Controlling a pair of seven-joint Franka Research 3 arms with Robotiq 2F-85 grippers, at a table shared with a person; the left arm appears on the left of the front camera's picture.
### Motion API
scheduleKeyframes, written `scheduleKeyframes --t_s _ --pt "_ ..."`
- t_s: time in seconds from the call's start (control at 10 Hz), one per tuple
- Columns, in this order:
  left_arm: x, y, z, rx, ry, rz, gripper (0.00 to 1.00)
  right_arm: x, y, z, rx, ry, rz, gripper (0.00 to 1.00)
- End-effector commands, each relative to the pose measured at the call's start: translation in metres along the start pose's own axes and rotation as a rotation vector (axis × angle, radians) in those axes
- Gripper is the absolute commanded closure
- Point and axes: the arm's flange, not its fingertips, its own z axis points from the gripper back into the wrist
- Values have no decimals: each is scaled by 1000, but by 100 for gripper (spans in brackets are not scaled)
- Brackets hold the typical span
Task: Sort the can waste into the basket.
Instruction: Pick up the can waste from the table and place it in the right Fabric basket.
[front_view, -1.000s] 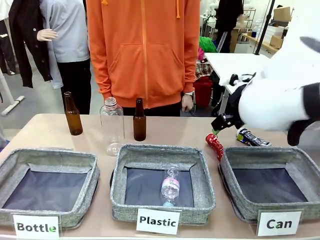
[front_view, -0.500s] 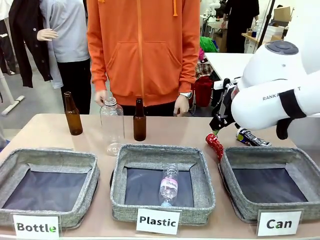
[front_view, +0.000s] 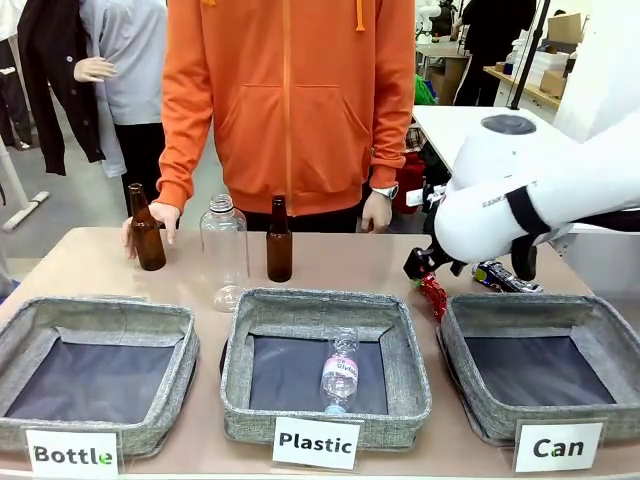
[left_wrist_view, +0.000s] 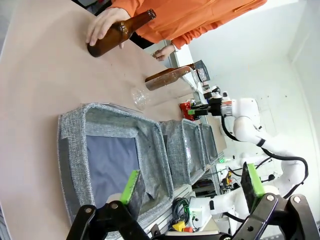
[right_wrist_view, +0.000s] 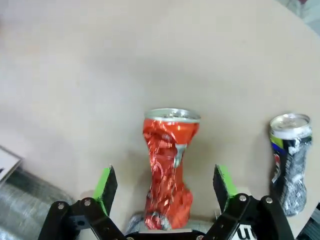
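My right pincer (right_wrist_view: 165, 182) stands fully open and holds nothing. Its green pads (right_wrist_view: 106, 184) flank the red can (right_wrist_view: 168, 160) with a gap on each side. The can is shiny crumpled metal, pinched at the waist, its round rim intact. It rests on the smooth tan table (right_wrist_view: 90, 70), just beside the far left corner of the grey woven basket (front_view: 600, 312) labelled "Can". Open tabletop lies beyond it. The dented silver and black can (right_wrist_view: 289, 160) sits near, apart. My left pincer (left_wrist_view: 192, 180) is open, empty.
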Motion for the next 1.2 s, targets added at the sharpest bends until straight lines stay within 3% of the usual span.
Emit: scheduleKeyframes --t_s 0.0,0.4,0.5,0.6,0.7,0.8,0.9,1.1 --pt "1 -2 0 -23 -15 -21 0 13 -2 -18 -22 6 30 0" --pt "1 -2 0 -23 -15 -21 0 15 -7 -29 -19 15 16 0" --pt "1 -2 0 -23 -15 -21 0 15 -7 -29 -20 7 11 60" --pt "1 -2 0 -23 -15 -21 0 16 -7 -29 -7 10 3 59" --pt "1 -2 0 -23 -15 -21 0 15 -7 -29 -12 11 2 100" --pt "1 -2 0 -23 -15 -21 0 15 -8 -29 -15 7 1 65" --pt "1 -2 0 -23 -15 -21 0 15 -8 -27 -15 5 0 100" --pt "1 -2 0 -23 -15 -21 0 15 -8 -26 -19 1 0 100"
